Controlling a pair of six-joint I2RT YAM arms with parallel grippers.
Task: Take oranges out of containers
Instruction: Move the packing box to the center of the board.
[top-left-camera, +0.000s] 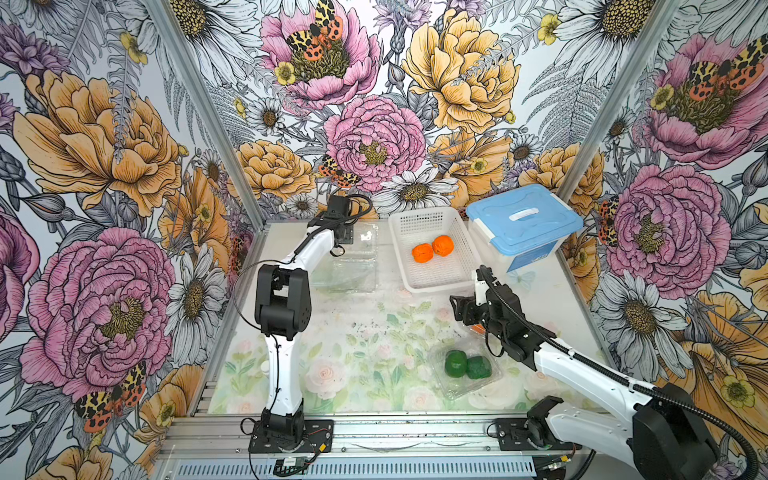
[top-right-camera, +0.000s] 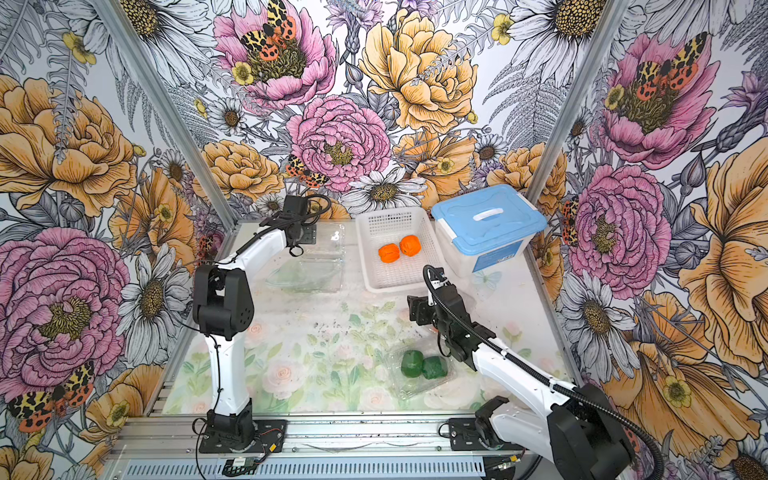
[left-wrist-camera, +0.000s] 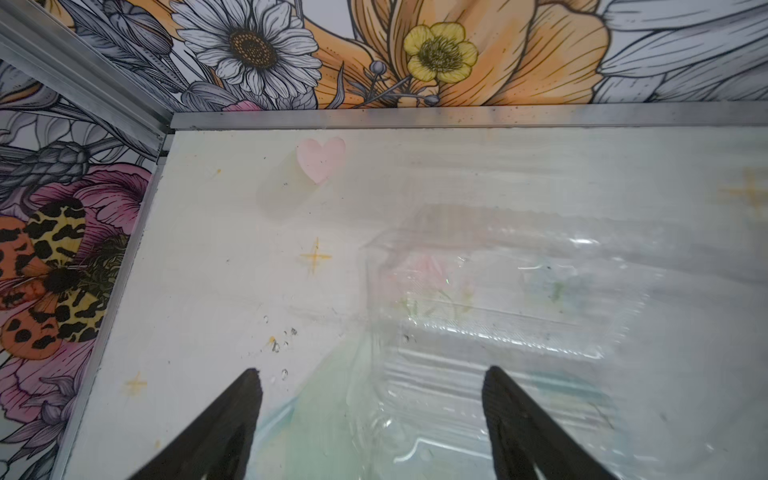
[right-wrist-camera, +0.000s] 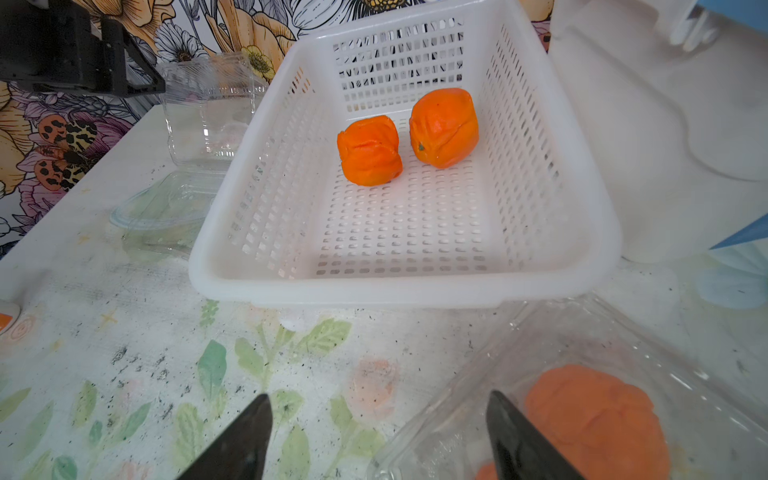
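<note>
Nearest, two green fruits (top-left-camera: 466, 365) sit in a clear clamshell (top-left-camera: 446, 388). Next, the right fingers (right-wrist-camera: 237, 444) stand wide and empty above the edge of a second clamshell (right-wrist-camera: 582, 328); its orange (right-wrist-camera: 598, 415) lies just beyond one finger, so the right arm (top-left-camera: 582, 365) is nearer. Farther, two oranges (top-left-camera: 432, 249) rest in the basket (top-left-camera: 436, 286); the left fingers (left-wrist-camera: 224, 424) stand wide over an empty clamshell (left-wrist-camera: 498, 324). The tub label (top-left-camera: 528, 261) is unreadable.
</note>
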